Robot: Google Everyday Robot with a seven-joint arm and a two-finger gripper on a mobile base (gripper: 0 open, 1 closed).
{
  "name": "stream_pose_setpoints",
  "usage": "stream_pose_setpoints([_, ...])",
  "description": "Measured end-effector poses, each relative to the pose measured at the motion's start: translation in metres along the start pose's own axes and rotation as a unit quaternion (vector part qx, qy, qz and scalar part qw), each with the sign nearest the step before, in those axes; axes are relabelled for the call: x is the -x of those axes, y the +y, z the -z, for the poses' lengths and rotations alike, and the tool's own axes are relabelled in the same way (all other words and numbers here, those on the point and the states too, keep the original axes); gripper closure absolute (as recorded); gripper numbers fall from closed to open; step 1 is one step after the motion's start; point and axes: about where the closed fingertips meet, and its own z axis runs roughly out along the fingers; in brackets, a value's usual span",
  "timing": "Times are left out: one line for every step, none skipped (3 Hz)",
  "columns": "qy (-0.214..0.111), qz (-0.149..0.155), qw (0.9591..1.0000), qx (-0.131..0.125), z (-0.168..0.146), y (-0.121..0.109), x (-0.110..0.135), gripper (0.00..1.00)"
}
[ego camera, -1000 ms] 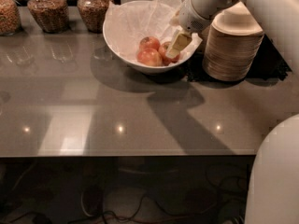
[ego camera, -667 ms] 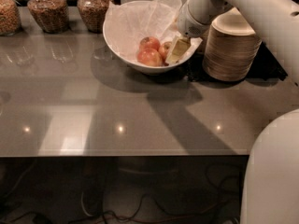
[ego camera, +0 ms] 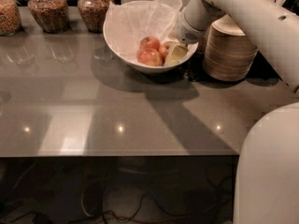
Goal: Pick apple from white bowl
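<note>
We have the gripper (ego camera: 176, 54) down inside the white bowl (ego camera: 122, 45), at the bowl's right side, with the arm reaching in over the right rim. The apple (ego camera: 149, 57) lies on the tissue paper (ego camera: 135, 20) toward the bowl's front, just left of the gripper. A second apple (ego camera: 150, 42) sits behind it, and a third apple (ego camera: 164, 49) sits against the gripper. The gripper is spread and closing, but we cannot tell whether it holds anything. We judge the reach done, with the grasp and the lift out of the bowl yet to come. A stack of tan disposable bowls (ego camera: 229, 55) stands just right of the white bowl.
</note>
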Motion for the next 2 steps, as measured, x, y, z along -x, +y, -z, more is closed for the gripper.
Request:
stream_pose_setpoints([0.011, -0.004, 0.9999, 0.003, -0.0048, 0.0006, -0.0057, 0.54])
stream_pose_setpoints([0.015, -0.005, 0.9999, 0.003, -0.0047, 0.0012, -0.0078, 0.77])
